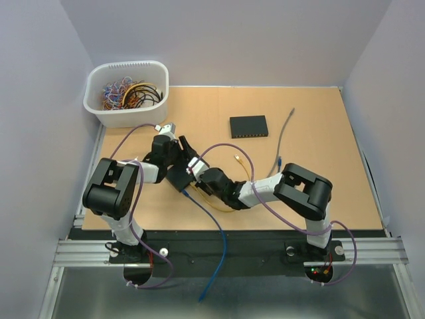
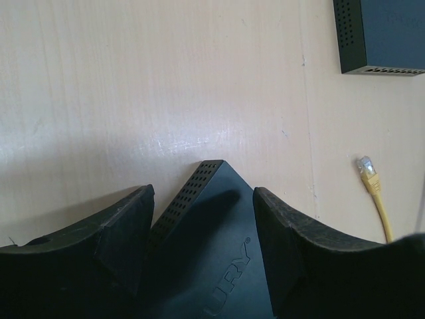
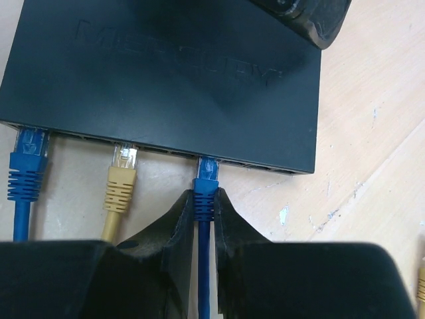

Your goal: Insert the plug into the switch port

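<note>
Two robot arms meet over a black network switch [image 3: 166,86] lying at about 9 o'clock from the middle of the wooden table [image 1: 319,186]. The right gripper [image 3: 206,194] is clamped tight on the ribbed boot of a blue plug [image 3: 206,174], whose clear tip sits in a port on the switch's front face, at the 6 o'clock edge of the housing in the right wrist view. At 9 o'clock of that plug a yellow plug [image 3: 123,159] occupies another port, and farther toward 9 o'clock a second blue plug [image 3: 30,145] sits in a third. The left gripper [image 2: 202,193] has its fingers spread wide around a corner of the switch, one pad against the perforated side and the other over the top, bracing the box. A second black switch [image 1: 249,126] lies apart at 12 o'clock on the table, with a grey cable [image 1: 285,129] at its 3 o'clock. A loose yellow connector [image 2: 365,169] rests on the bare wood near the arms. A white basket [image 1: 126,118] of tangled cables stands at the table's 10 o'clock corner.
</note>
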